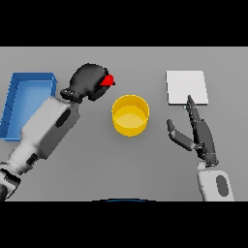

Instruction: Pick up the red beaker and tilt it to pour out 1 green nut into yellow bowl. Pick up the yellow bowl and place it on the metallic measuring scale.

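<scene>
A: Nearest us is the right hand (pixel 199 130), resting low over the grey desk (pixel 145 164), fingers straight and spread, thumb out, holding nothing. Its fingertips reach up to the near edge of the flat, pale metallic measuring scale (pixel 187 87).

B: And the working one?

A: The left hand (pixel 88 81) is curled tight round the small red beaker (pixel 109 80); only a red sliver shows past the fingers, on the side facing the bowl. Just beyond that sliver, slightly nearer us, sits the round yellow bowl (pixel 130 115), apart from the beaker. On the hand's other side lies an open blue rectangular tray (pixel 29 87).

B: Any green nut visible?

A: None that I can make out, in the beaker or the bowl; the bowl looks empty.

B: So the pour is the step in hand. How to do it well?

A: I'd say bring the beaker's lip over the bowl's middle first, since it appears short of the rim. Then tip slowly, pausing as soon as one nut drops. Keep the grip firm; a quick roll of the wrist could spill several or miss the bowl altogether.
</scene>
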You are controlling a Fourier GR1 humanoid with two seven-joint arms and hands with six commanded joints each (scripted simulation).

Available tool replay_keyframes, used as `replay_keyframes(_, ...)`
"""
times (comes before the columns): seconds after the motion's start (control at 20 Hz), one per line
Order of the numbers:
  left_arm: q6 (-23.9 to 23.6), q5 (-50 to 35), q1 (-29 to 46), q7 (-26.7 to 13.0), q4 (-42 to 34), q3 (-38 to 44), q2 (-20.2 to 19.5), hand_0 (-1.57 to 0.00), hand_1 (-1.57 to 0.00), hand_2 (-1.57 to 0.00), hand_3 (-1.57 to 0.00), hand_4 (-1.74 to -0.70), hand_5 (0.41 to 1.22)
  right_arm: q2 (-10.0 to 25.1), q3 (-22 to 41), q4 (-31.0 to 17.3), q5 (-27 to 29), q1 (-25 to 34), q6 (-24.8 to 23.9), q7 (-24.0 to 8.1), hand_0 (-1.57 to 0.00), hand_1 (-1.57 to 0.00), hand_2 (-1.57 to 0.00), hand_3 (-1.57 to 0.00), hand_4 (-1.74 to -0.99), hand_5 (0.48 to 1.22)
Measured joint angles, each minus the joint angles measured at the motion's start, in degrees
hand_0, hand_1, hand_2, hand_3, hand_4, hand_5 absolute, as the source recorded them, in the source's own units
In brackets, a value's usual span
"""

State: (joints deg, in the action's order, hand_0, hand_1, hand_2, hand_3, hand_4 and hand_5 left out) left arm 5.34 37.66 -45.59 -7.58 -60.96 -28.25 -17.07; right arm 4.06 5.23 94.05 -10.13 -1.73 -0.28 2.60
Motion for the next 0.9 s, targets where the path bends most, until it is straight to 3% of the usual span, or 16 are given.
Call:
replay_keyframes(0.1, 3.82, 1.7, -2.85, 0.3, 1.78, -3.05, -0.86, -1.57, -1.57, -1.57, -1.57, -1.64, 1.205, 0.01, -0.21, 0.14, 0.38, -0.68, 0.13, 0.18, 0.0, 0.0, 0.0, 0.0, -1.29, 0.685)
replay_keyframes(0.15, 5.97, 2.68, -4.16, -0.04, 2.14, -4.76, -1.4, -1.57, -1.57, -1.57, -1.57, -1.61, 1.208, -0.29, -0.59, -0.81, 0.91, 0.26, 0.11, -1.57, 0.0, 0.0, 0.0, 0.0, -1.284, 0.678)
replay_keyframes(0.3, 10.07, 5.62, -7.7, -0.91, 3.3, -9.75, -2.0, -1.57, -1.57, -1.57, -1.36, -1.66, 1.214, -1.24, -1.21, 0.01, 2.69, -0.69, 0.07, -1.2, 0.0, 0.0, 0.0, 0.0, -1.279, 0.651)
replay_keyframes(0.6, 16.48, 10.5, -15.3, -0.92, 8.01, -18.69, -1.39, -1.57, -1.57, -1.57, -1.2, -1.71, 1.219, -1.79, -1.68, -0.42, 4.74, -0.91, 1.22, -0.91, 0.0, 0.0, 0.0, 0.0, -1.301, 0.607)
replay_keyframes(0.9, 17.78, 14.8, -21.72, 2.61, 10.52, -27.12, -0.82, -1.57, -1.57, -1.57, -1.47, -1.73, 1.221, -1.28, -1.93, -0.71, 4.61, -0.59, 1.38, -0.39, 0.0, 0.0, 0.0, 0.0, -1.298, 0.599)
